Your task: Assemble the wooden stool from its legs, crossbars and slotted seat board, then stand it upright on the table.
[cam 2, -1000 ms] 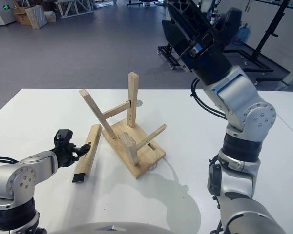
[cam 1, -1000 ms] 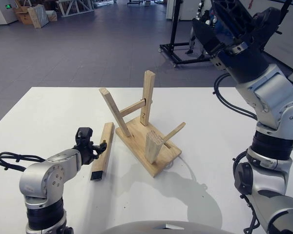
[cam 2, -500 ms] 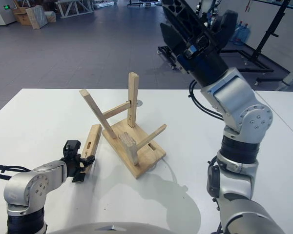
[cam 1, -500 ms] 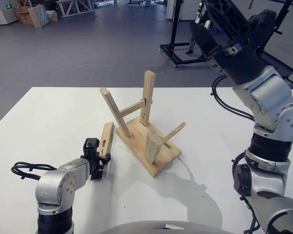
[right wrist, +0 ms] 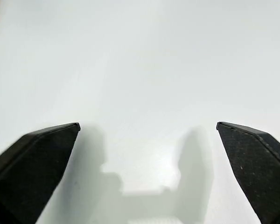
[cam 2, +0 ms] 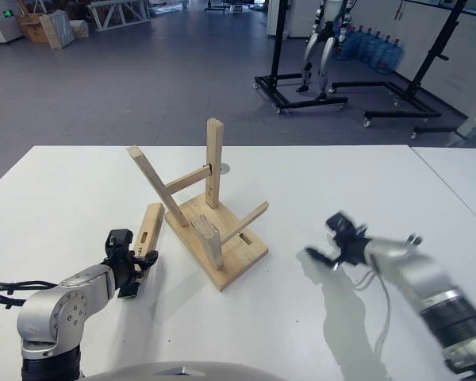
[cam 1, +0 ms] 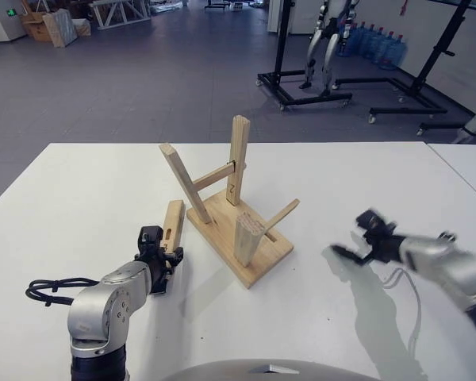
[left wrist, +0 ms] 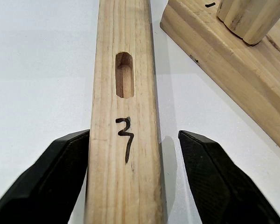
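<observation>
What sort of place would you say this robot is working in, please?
Probably a large robotics lab or workshop hall: the white table stands on an open grey floor, with black wheeled stands, big water bottles and wooden crates behind it.

Past the far edge of your white table (cam 1: 79, 182) it's all grey floor (cam 1: 143, 87), with a black wheeled frame (cam 1: 283, 48) parked beyond the right-middle of that edge and a second black stand (cam 1: 438, 55) further right of it. Behind those two you've got a row of blue water bottles (cam 1: 377, 41), and way off beyond the table's far left corner there's a stack of boxes (cam 1: 59, 24). Just off the table's right side sits another white tabletop (cam 1: 468, 163).
</observation>
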Tool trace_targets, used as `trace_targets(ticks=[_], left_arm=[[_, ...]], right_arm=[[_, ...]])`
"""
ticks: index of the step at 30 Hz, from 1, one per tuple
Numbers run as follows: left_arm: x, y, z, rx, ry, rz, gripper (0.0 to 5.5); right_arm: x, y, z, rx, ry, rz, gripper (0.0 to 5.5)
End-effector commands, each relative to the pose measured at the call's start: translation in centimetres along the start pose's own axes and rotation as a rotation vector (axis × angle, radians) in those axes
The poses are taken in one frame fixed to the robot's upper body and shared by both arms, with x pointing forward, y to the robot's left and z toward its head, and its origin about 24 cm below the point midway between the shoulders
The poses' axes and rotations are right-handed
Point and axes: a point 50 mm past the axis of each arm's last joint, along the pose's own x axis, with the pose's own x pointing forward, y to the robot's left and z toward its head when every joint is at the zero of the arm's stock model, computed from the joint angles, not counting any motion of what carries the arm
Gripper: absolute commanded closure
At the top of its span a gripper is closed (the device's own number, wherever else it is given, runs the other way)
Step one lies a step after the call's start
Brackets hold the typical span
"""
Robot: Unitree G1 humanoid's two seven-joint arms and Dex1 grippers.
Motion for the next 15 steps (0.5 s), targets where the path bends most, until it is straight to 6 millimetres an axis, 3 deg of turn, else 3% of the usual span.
trace_targets(ticks=[1,7,12,15], left_arm=[[0.3,0.0,-0.2,-0.001,0.005,0.002,2.22],[0.7,0.0,-0.1,0.006,-0.001,-0.002,2.22],[0.9,-0.2,-0.1,0.013,-0.009,-0.003,2.22],[0.9,-0.4,-0.3,0.005,-0.015,0.001,2.22]], right_arm=[[3.4,2.8,-1.7,0.023,0.027,0.061,0.10],[5.0,4.8,-1.1,-0.006,-0.006,0.128,0.10],[3.2,7.6,-1.5,-0.046,0.024,0.349,0.10],[2.5,9.2,-0.6,-0.044,0.010,0.438,0.10]])
